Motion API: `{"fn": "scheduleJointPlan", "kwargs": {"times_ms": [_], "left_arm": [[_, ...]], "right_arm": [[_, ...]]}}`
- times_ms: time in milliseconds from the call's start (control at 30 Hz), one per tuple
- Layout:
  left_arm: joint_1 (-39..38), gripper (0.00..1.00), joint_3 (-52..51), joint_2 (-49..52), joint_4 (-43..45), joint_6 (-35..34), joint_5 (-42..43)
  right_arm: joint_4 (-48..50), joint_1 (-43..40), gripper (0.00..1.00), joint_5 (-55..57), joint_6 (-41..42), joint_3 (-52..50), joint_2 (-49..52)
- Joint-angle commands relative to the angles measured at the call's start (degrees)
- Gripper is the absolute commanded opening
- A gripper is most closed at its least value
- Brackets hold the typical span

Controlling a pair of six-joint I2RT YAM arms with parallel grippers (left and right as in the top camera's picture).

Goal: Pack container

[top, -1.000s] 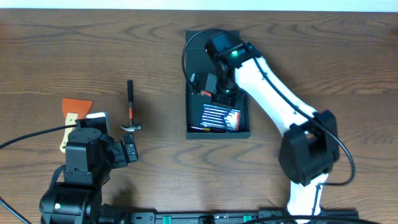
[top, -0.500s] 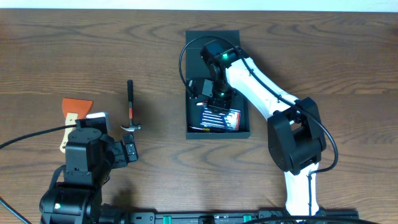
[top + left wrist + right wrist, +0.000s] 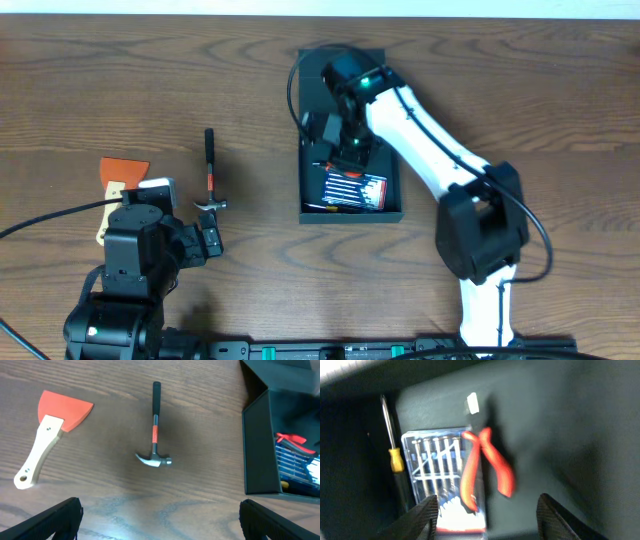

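Right gripper (image 3: 487, 510) has drawn back toward the far end of the dark teal-green cardboard box (image 3: 350, 215) at upper centre, its jaws apart and empty, with the red-handled pliers (image 3: 487, 462) lying below. Best to rise straight up, clear of the walls. The left gripper (image 3: 160, 520) hangs spread too.

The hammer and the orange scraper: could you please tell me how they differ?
The hammer has a black grip, red band and metal head; the scraper has a pale wooden handle and a broad orange blade. In the left wrist view the hammer lies straight, the scraper slanted. The hammer is nearer the container than the scraper. Both lie flat on the table.
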Motion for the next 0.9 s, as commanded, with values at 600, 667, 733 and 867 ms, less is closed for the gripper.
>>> {"fn": "scheduleJointPlan", "kwargs": {"times_ms": [600, 667, 733, 867], "left_arm": [[0.24, 0.99, 24.96, 34.47, -15.76, -34.95, -4.7], [0.24, 0.99, 24.94, 37.7, -13.88, -39.95, -3.72], [0.24, 0.99, 24.94, 41.27, -12.15, -45.79, -1.36], [0.24, 0.98, 24.94, 47.3, -9.44, -45.24, 0.2]], "right_arm": [[-0.85, -36.44, 0.99, -9.35, 37.94, 15.89, -20.92], [-2.89, -37.94, 0.99, -9.38, 37.83, 15.85, -19.17], [-4.7, -38.56, 0.99, -9.38, 36.85, 15.85, -16.96], [-6.69, -38.58, 0.99, -9.4, 36.2, 15.82, -12.44]]}}
